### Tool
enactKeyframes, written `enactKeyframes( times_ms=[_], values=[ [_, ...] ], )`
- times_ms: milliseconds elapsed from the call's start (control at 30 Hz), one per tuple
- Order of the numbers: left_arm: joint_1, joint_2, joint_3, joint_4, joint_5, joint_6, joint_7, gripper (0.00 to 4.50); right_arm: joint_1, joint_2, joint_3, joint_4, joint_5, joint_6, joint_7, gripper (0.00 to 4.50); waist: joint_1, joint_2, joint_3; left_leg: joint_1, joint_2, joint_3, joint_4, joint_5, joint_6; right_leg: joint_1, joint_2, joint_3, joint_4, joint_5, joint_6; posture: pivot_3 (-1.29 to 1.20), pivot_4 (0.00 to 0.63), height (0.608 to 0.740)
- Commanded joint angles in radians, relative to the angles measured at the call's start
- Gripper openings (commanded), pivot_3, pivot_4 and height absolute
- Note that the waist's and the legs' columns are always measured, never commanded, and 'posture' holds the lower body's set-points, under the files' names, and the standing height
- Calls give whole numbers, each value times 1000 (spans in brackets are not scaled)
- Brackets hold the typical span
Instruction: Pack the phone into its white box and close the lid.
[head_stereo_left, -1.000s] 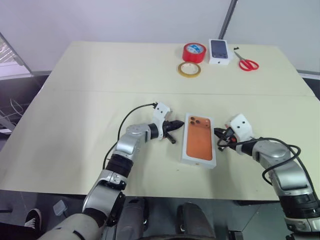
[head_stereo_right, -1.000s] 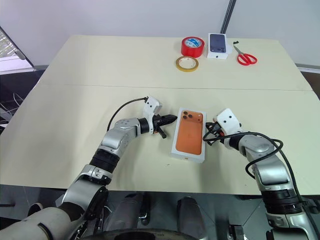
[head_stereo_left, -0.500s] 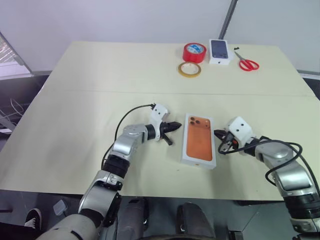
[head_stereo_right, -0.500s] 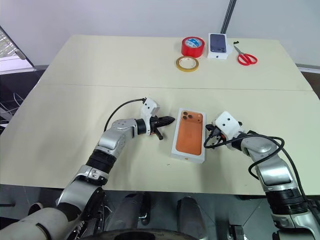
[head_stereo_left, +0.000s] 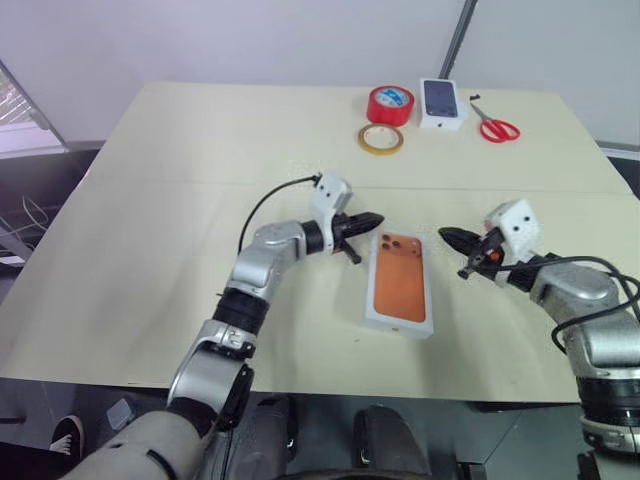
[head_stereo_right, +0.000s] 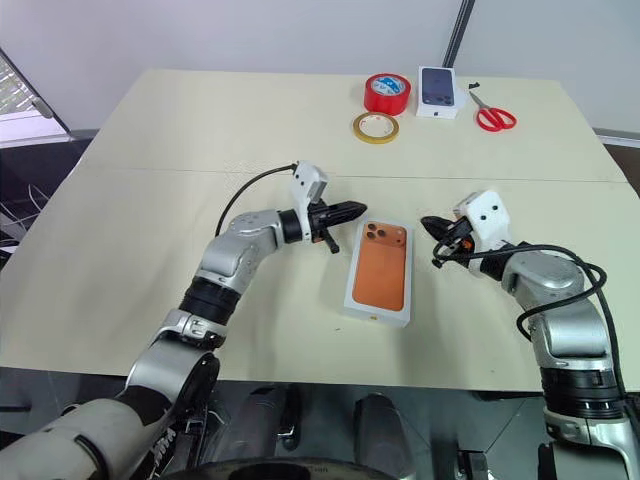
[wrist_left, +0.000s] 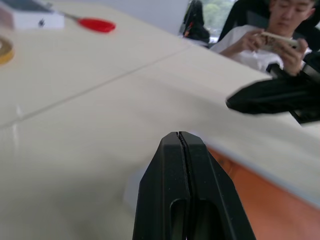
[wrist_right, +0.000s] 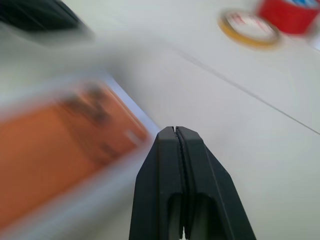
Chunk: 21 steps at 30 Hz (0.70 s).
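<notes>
The lid, white with an orange phone picture on top, lies flat on the table near the front edge. The phone and the white box are hidden; I cannot tell what lies under the lid. My left gripper hovers shut and empty above the lid's far left corner, pointing right. My right gripper hovers shut and empty just right of the lid's far end, pointing left. In the left wrist view the shut fingertips hang over the lid, with the right gripper opposite. The right wrist view shows its shut gripper beside the lid.
At the table's far right stand a red tape roll, a yellowish tape ring, a small white box with a dark phone picture and red scissors. A seated person shows beyond the table.
Both grippers have risen from table level beside the lid to above it, staying shut. The right wrist has rolled somewhat. The lid has not moved.
</notes>
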<state>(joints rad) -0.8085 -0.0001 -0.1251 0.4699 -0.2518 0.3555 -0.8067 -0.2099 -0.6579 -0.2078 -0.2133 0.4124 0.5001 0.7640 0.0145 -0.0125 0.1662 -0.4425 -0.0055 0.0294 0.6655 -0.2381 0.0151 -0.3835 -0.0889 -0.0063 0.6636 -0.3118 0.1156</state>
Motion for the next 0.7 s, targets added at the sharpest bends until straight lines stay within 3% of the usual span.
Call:
enactKeyframes(
  times_ms=[33,200,400,700],
  values=[
    [-44,-33,-13,47,-1,-33,-22,0,44,-16,-13,-133,129,76,68,38,-1,0,0,0,0,0,0,0,0,0,0,0,0,0,0,0,150,728],
    [-63,-50,-43,138,38,-86,-47,0,137,-36,75,-235,137,127,83,38,-2,0,0,0,0,0,0,0,0,0,0,0,0,0,0,0,150,728],
    [-41,-14,-145,235,163,-79,-31,0,206,-94,219,-221,-52,35,68,38,0,0,0,0,0,0,0,0,0,-1,0,0,0,0,0,0,150,728],
    [-5,14,-139,193,174,-58,-31,0,152,-96,229,-126,-149,-53,30,38,-2,-1,-1,4,0,-1,0,0,0,4,1,0,-1,0,0,0,150,728]
  ],
)
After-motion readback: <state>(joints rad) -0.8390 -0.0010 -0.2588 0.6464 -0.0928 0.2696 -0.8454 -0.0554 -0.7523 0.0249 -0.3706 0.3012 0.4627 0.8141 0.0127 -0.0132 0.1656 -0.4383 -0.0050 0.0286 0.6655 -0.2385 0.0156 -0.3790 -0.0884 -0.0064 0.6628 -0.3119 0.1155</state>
